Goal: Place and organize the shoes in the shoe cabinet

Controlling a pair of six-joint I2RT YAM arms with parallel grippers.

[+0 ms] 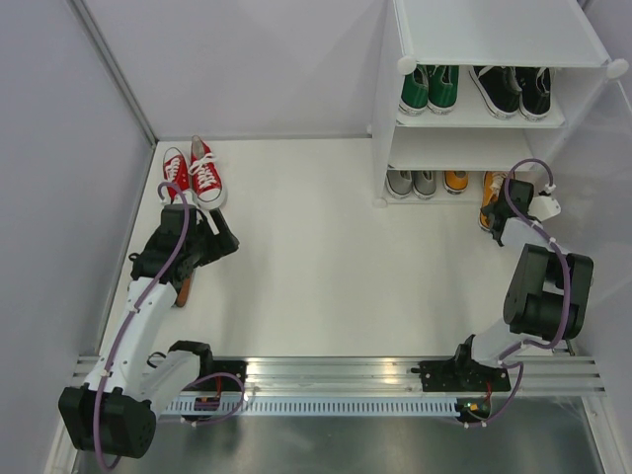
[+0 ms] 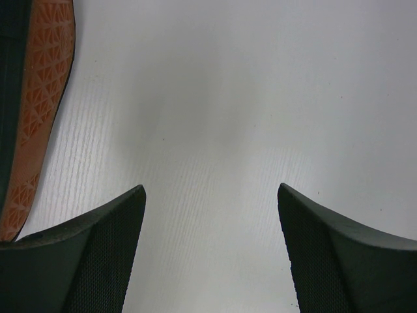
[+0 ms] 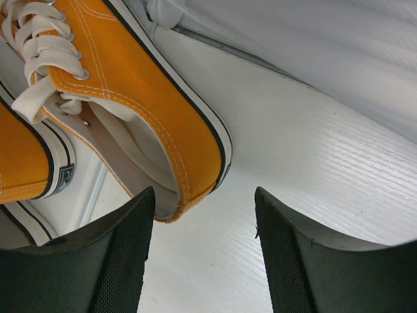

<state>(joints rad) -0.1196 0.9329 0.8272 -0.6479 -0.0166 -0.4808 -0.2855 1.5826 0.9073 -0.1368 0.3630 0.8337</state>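
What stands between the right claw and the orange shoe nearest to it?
Nothing visible. The right claw is open, and the heel of the orange shoe lies directly ahead of it, very close. No other thing comes between them.

Shoe cabinet (image 1: 494,39) sits far right. Upper shelf: green pair (image 1: 429,89) on the left, black pair (image 1: 513,91) on the right. Lower shelf: grey pair (image 1: 412,183), then one orange shoe (image 1: 455,181). The second orange shoe (image 1: 491,197) pokes out past the front edge at an angle. Your right gripper (image 1: 498,225) is just beside it, jaws unreadable from up here. Red pair (image 1: 194,173) is on the table (image 1: 316,267), far left. Your left arm (image 1: 148,296) is bent near them, with a brown strip (image 1: 185,291) showing under it.
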